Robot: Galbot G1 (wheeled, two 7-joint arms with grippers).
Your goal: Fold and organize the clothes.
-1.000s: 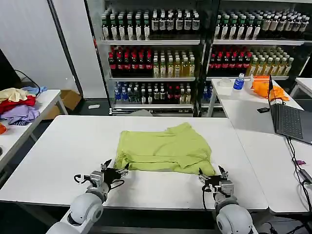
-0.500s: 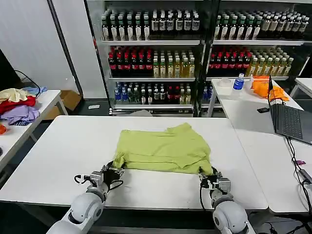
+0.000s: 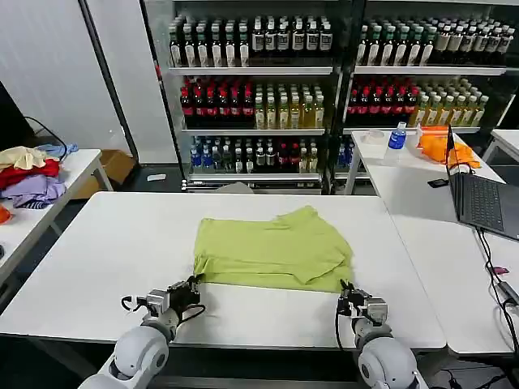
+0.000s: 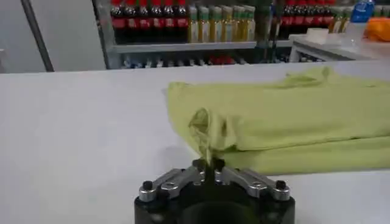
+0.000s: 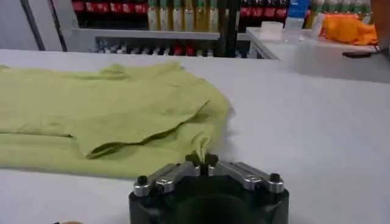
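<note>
Folded T-shirt (image 3: pixel 274 251) lies mid-table (image 3: pixel 105 251), long axis running left-right. Wrist views alone reveal left gripper (image 4: pixel 209 164) and right gripper (image 5: pixel 202 161) each pinched shut on 1 near-edge corner

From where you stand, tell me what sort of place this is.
Probably a robot test lab dressed as a shop: glass-door drink coolers stacked with bottles behind plain white tables, an open laptop with cables, and a lime T-shirt laid out for folding.
</note>
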